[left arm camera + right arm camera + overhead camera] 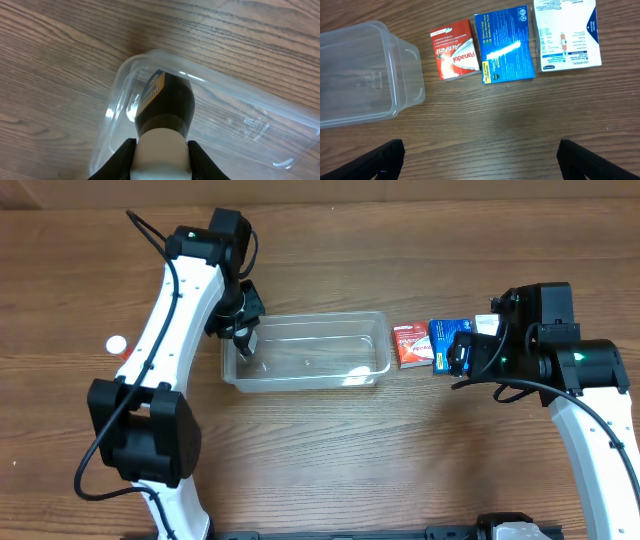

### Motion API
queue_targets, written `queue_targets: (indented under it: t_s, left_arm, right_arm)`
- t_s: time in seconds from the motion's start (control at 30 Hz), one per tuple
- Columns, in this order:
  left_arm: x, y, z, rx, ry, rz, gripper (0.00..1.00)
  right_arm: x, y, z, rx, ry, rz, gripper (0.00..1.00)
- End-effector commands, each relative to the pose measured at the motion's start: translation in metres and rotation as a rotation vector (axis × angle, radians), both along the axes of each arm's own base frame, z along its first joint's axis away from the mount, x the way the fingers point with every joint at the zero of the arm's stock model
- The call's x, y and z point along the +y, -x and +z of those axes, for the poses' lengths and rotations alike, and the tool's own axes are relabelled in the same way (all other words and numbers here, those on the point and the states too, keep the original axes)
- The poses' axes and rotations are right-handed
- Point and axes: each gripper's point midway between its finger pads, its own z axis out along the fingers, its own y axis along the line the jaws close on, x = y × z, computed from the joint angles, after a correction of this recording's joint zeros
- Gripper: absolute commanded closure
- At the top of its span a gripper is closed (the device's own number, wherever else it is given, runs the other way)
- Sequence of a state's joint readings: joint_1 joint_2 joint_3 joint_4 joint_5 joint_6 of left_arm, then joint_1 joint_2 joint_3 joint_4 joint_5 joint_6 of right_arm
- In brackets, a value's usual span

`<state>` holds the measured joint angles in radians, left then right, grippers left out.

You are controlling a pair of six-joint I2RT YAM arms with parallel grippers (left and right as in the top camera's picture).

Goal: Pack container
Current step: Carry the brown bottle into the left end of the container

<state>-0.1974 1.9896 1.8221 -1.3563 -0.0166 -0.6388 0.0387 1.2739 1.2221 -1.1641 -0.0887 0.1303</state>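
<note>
While your left gripper point(161, 161) hangs over the left end of the container point(320, 332), it's clamped on the white cap point(160, 150) of a dark bottle point(167, 106), with a finger snug against each side of the cap. The bottle points down into that end of the tub, close to the rounded corner, and there's a yellow-and-blue label on its side. You can't tell from these views whether its base is touching the floor of the tub. The container itself sits on the wooden table point(350, 460), roughly mid-table, long side running left to right, and nothing else shows inside it. Your right gripper point(482, 162) is spread wide with nothing between its fingers point(385, 159), hovering over bare wood on the near side of a row of boxes. Just right of the container is a red Panadol box point(455, 50), a blue box point(504, 44) touches its right edge, and a white box point(566, 34) lies just beside that, furthest right.
</note>
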Motion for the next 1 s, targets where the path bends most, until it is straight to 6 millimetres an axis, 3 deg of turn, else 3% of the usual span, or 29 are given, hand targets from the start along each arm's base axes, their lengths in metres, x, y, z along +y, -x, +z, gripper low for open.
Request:
queue_targets:
  t_s: [0.0, 0.63, 0.67, 0.7, 0.8, 0.87, 0.97]
  left_arm:
    - [-0.003, -0.003, -0.012, 0.019, -0.024, 0.017, 0.96]
    - [0.0, -0.007, -0.027, 0.031, -0.045, 0.021, 0.95]
    - [0.0, -0.006, -0.027, 0.035, -0.046, 0.021, 0.93]
    - [0.0, -0.005, -0.028, 0.038, -0.046, 0.021, 0.83]
    - [0.0, -0.003, -0.028, 0.045, -0.048, 0.021, 0.77]
    - [0.0, -0.003, -0.028, 0.046, -0.048, 0.02, 0.66]
    - [0.0, -0.002, -0.028, 0.049, -0.049, 0.021, 0.61]
  right_arm:
    - [-0.003, -0.005, 0.011, -0.034, 0.006, -0.015, 0.0]
    - [-0.003, -0.005, 0.011, -0.031, 0.005, -0.015, 0.0]
    - [-0.003, -0.005, 0.011, -0.03, 0.004, -0.015, 0.0]
    - [-0.003, -0.004, 0.011, -0.03, 0.004, -0.014, 0.0]
    - [-0.003, -0.004, 0.011, -0.029, 0.001, -0.013, 0.0]
    - [-0.003, -0.004, 0.011, -0.027, 0.002, -0.013, 0.0]
    - [-0.003, -0.004, 0.01, -0.027, 0.002, -0.013, 0.0]
